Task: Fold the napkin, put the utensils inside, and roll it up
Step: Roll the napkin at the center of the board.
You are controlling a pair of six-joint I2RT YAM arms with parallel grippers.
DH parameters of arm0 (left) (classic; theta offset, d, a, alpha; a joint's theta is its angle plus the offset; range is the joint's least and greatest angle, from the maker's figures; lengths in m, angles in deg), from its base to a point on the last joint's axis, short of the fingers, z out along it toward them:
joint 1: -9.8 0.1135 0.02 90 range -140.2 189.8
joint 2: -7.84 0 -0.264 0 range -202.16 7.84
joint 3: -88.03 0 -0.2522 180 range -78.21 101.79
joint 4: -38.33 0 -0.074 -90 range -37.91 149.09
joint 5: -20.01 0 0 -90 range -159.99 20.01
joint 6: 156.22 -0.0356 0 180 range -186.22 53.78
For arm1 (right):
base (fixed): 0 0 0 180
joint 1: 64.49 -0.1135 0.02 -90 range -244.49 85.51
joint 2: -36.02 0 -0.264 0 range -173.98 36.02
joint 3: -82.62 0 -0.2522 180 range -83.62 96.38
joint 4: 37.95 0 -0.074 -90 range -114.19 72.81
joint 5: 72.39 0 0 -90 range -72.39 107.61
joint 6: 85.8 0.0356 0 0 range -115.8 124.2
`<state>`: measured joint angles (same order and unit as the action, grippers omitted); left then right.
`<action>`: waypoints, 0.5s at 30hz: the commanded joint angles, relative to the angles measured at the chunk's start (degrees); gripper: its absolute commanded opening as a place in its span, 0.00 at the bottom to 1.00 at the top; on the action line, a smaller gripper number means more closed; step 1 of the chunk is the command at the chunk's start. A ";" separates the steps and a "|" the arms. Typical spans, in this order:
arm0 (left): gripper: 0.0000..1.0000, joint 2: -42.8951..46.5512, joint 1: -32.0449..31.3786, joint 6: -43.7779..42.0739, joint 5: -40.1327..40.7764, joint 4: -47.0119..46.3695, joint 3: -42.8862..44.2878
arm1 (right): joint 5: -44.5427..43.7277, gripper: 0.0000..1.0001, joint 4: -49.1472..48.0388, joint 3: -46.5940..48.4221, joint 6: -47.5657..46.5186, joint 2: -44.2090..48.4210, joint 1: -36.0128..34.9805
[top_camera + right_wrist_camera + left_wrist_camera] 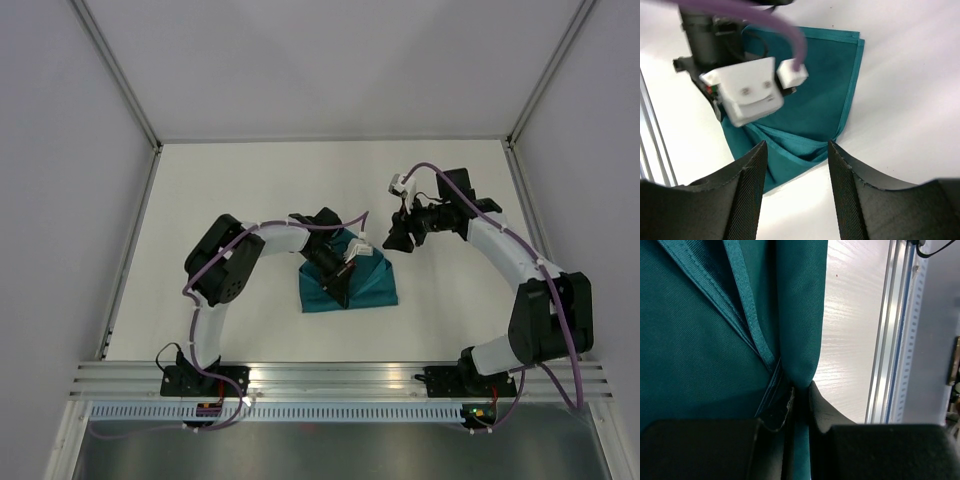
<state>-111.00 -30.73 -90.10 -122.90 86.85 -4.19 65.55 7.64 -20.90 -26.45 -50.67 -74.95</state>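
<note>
The teal napkin (368, 287) lies folded in the middle of the white table, with a loose flap raised along its left part. My left gripper (341, 291) reaches down onto it and is shut on a fold of the cloth (799, 315), which is pinched between the two black fingers (821, 405). My right gripper (396, 238) hovers above the table just right of the napkin's far corner, open, with nothing between its fingers (752, 175); the napkin (825, 95) lies beyond them. The utensils are hidden or out of view.
An aluminium rail (340, 376) runs along the near table edge and also shows as the rail (890, 340) in the left wrist view. White enclosure walls with metal corner posts (120, 75) surround the table. The left arm's white wrist housing (745, 97) hangs over the napkin.
</note>
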 commanded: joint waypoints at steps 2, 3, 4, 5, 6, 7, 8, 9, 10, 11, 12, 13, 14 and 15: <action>0.02 -4.37 1.07 0.59 -0.79 3.64 2.88 | -2.75 0.58 -2.92 -5.67 -7.40 7.06 -4.81; 0.02 -4.90 1.33 0.59 -1.23 4.43 3.32 | -4.33 0.58 -3.18 -6.63 -7.92 8.89 -6.23; 0.02 -5.42 1.51 0.59 -1.32 4.87 3.67 | -6.00 0.59 -3.88 -8.65 -8.54 9.61 -8.15; 0.02 -6.21 1.60 0.59 -1.58 5.22 4.37 | -10.02 0.59 -4.49 -9.80 -8.98 10.31 -12.18; 0.02 -6.66 1.86 0.59 -1.94 6.01 4.73 | -11.80 0.59 -6.41 -10.94 -9.16 11.62 -14.22; 0.02 -6.92 2.04 0.41 -2.29 6.45 4.99 | -13.30 0.59 -7.30 -13.21 -9.42 12.07 -16.50; 0.02 -7.62 2.12 0.41 -2.55 6.72 5.60 | -15.14 0.60 -8.10 -14.02 -9.86 12.34 -20.35; 0.02 -8.06 2.30 0.32 -2.90 7.16 6.05 | -18.03 0.60 -9.24 -14.64 -10.30 11.90 -22.13; 0.02 -8.50 2.48 0.06 -3.08 8.29 6.40 | -19.71 0.60 -9.77 -15.69 -10.65 11.38 -23.71; 0.02 -8.94 2.65 0.06 -3.26 8.56 7.01 | -21.12 0.60 -10.21 -16.13 -11.26 10.76 -26.60; 0.02 -9.47 2.83 0.15 -3.43 8.83 7.28 | -23.57 0.60 -11.34 -16.57 -11.88 9.54 -27.94; 0.02 -9.65 2.83 0.15 -3.69 9.00 7.54 | -24.73 0.60 -12.05 -17.79 -12.23 9.01 -29.08; 0.02 -9.74 2.92 -0.03 -3.87 9.53 7.72 | -25.87 0.60 -12.93 -18.42 -12.41 8.39 -31.53; 0.02 -9.91 3.00 -0.20 -3.96 9.62 7.81 | -27.36 0.60 -13.98 -19.20 -12.76 8.04 -32.68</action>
<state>-118.68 -28.02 -89.40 -129.89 95.42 2.63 45.34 -1.03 -38.50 -36.38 -41.34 -104.81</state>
